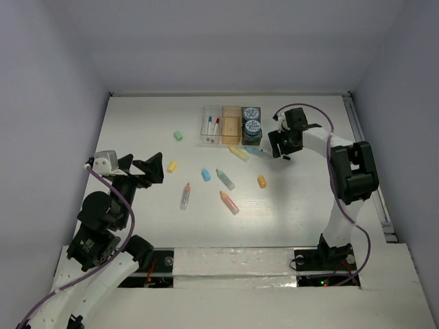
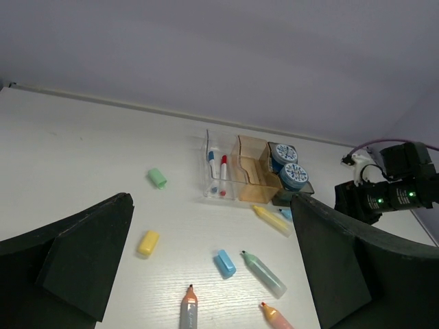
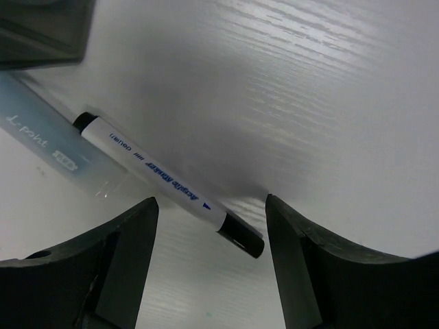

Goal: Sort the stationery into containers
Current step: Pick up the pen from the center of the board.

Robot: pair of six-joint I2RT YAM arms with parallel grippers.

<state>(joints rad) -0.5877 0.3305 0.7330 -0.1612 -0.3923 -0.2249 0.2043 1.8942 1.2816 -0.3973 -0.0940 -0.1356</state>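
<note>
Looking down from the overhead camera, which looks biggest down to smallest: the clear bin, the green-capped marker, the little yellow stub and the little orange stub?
1. clear bin
2. green-capped marker
3. yellow stub and orange stub: these two look about the same size, so I would not rank one over the other.

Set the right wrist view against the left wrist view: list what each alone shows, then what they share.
Right wrist only: a white pen with black ends lying between the open fingers of the right end effector. Left wrist only: the open left end effector, the clear bin with two pens, the orange bin, two rolls, and loose markers. Both: the dark grey bin, the pale blue marker beside it, and the white table.
</note>
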